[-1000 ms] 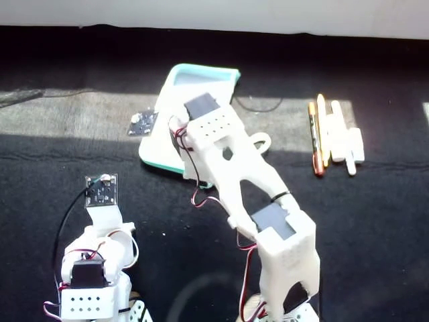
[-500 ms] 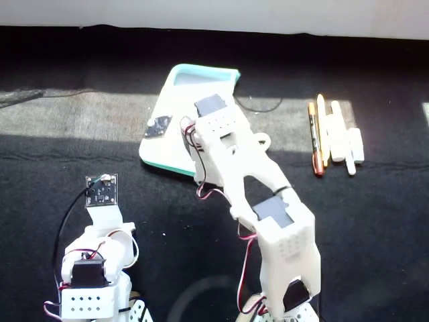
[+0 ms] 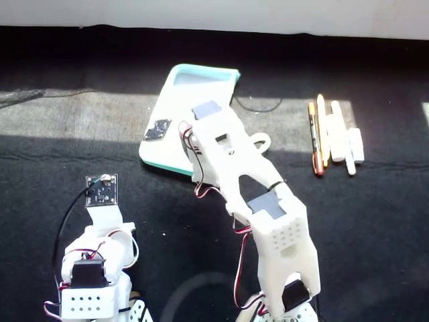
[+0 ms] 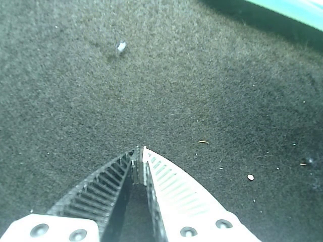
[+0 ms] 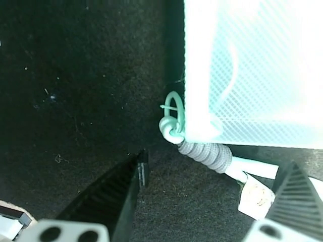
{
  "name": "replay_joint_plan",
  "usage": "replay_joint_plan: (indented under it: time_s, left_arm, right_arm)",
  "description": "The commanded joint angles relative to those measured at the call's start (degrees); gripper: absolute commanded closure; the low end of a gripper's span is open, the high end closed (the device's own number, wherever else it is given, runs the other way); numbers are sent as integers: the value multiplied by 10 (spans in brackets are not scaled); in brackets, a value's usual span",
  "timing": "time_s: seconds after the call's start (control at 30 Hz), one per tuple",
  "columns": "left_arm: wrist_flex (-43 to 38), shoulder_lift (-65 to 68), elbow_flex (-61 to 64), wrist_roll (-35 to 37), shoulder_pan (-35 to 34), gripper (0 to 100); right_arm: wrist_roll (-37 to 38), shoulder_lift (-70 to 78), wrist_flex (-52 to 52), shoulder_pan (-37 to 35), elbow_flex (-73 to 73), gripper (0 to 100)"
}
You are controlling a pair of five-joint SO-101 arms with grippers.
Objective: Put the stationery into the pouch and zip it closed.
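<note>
Two arms, nothing packed yet: the pouch [image 3: 191, 84] lies upper centre in the high view, the stationery [image 3: 333, 137] well apart at right. My right gripper [image 5: 217, 171] hangs spread wide by the pouch's corner; my left gripper [image 4: 139, 151] is pressed closed, empty. I judge unzipping has not begun. Next, I must pinch the zip pull [image 5: 172, 118]. My right wrist view gives that pull; the high view gives the stationery.

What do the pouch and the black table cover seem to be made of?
The pouch: probably soft translucent plastic with a mesh layer, judging by the diamond grid showing through. The table cover: likely felt or short-pile fabric, matte, judging by its fuzzy fibres and clinging specks.
</note>
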Motion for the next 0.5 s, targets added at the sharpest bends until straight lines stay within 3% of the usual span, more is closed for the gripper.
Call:
replay_joint_plan:
  time_s: [0.0,0.33,0.4,0.47]
  left_arm:
    - [0,0,8,4,8,989]
    - [0,0,8,4,8,989]
    - [0,0,8,4,8,989]
    - [0,0,8,4,8,989]
  right_arm:
    - [10,0,-8,4,-4,621]
    - [10,78,28,24,-8,625]
    - [10,75,58,25,-9,668]
    - [10,67,68,25,-9,788]
